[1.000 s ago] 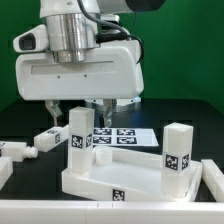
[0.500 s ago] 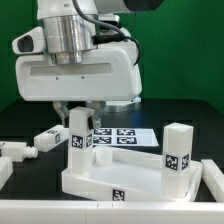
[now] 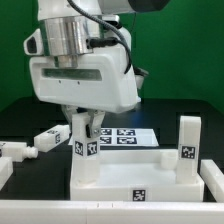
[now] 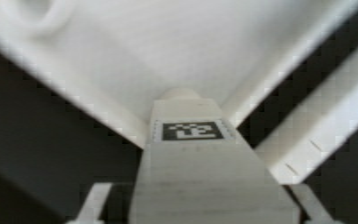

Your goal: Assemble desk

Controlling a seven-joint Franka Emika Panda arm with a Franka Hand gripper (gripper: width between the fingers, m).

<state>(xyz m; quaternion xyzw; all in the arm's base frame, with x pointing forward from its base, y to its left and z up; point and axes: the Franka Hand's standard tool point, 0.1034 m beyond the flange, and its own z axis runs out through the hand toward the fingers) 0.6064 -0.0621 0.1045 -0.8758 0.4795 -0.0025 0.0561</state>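
The desk's white rimmed tabletop [image 3: 130,186] lies upside down on the black table, with two tagged square legs standing in it. My gripper [image 3: 86,122] comes down from above and is shut on the leg [image 3: 85,142] at the exterior view's left corner. The other leg [image 3: 187,141] stands free at the right corner. In the wrist view the held leg [image 4: 202,165] fills the space between my fingers [image 4: 101,202], its tag facing the camera, and the tabletop [image 4: 123,60] lies blurred beyond it. My gripper [image 4: 197,205] presses the leg from both sides.
A loose tagged leg [image 3: 50,139] lies on the table at the exterior view's left, with another white part [image 3: 12,150] beside it. The marker board [image 3: 128,137] lies behind the tabletop. White pieces sit at the near left [image 3: 5,172] and near right [image 3: 212,180] edges.
The jaws have closed onto the left leg. The arm has tilted, and the tabletop with both legs has shifted and turned toward the exterior view's right.
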